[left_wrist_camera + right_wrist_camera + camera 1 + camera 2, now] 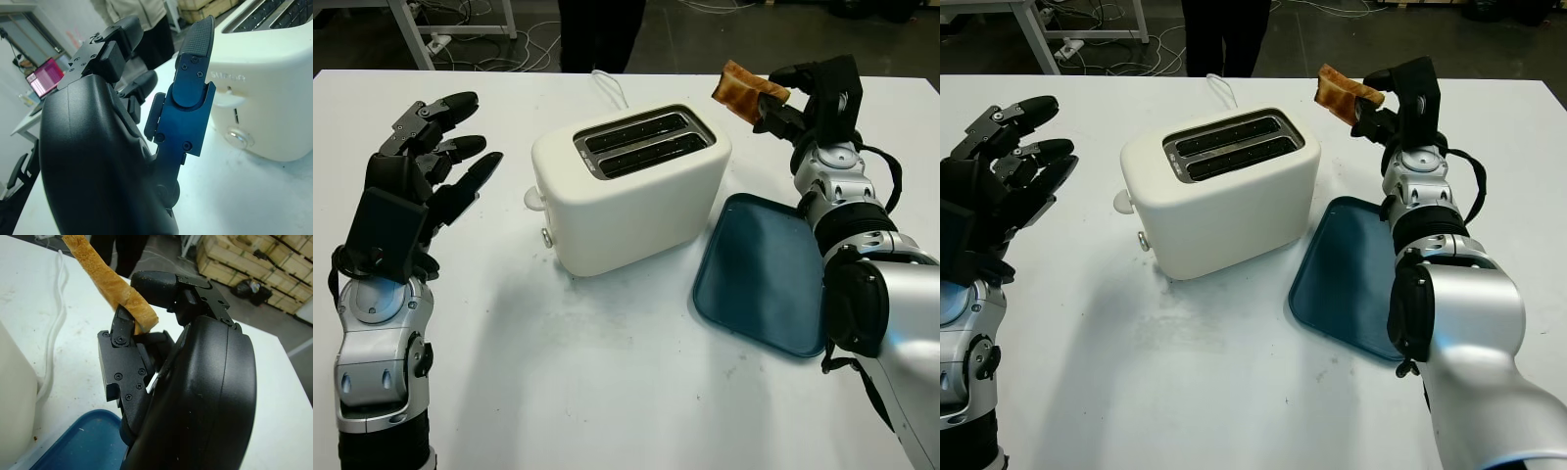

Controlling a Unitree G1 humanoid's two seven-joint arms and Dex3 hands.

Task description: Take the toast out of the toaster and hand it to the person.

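A cream two-slot toaster stands mid-table, both slots dark and without bread. My right hand is raised behind the blue tray, beyond the toaster's right end, and is shut on a browned slice of toast that juts out toward the far left. In the right wrist view the toast is pinched between the black fingers. My left hand is open, held above the table left of the toaster. A person in dark trousers stands beyond the far table edge.
A blue tray lies flat to the right of the toaster. The toaster's white cord runs toward the far edge. Cables and a table leg are on the floor behind.
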